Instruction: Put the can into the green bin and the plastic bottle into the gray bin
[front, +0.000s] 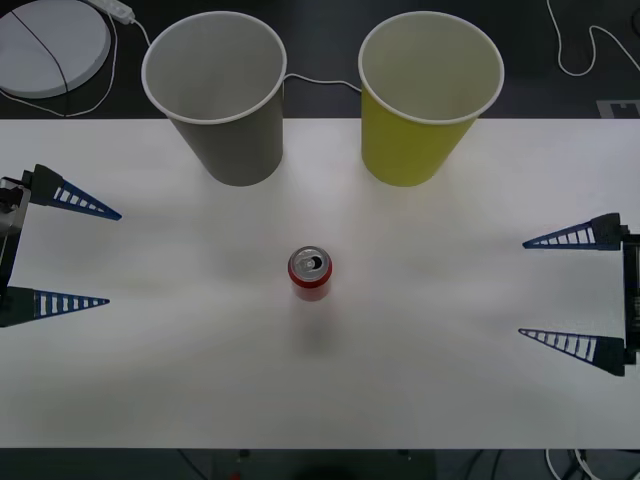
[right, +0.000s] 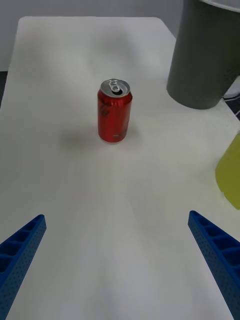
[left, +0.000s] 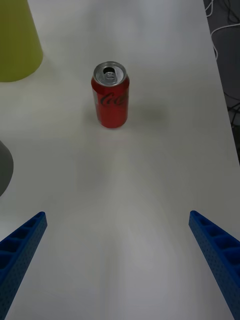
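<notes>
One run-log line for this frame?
can: upright, mid-table | green bin, gray bin: upright | left gripper, right gripper: open, apart

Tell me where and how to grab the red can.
Grip the can around its mid-body, from the side. It stands upright alone on the table, round walls free. The open right claw, on the green bin side, seems best placed.

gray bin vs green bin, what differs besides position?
Colour: the gray bin is dull gray, the green bin bright yellow-green. Side: the gray bin stands toward the robot's left, the green bin toward its right, with the can in front of the gap between them. Shared: both upright, tapered, white-rimmed, whitish inside, much the same size, nothing visible inside.
</notes>
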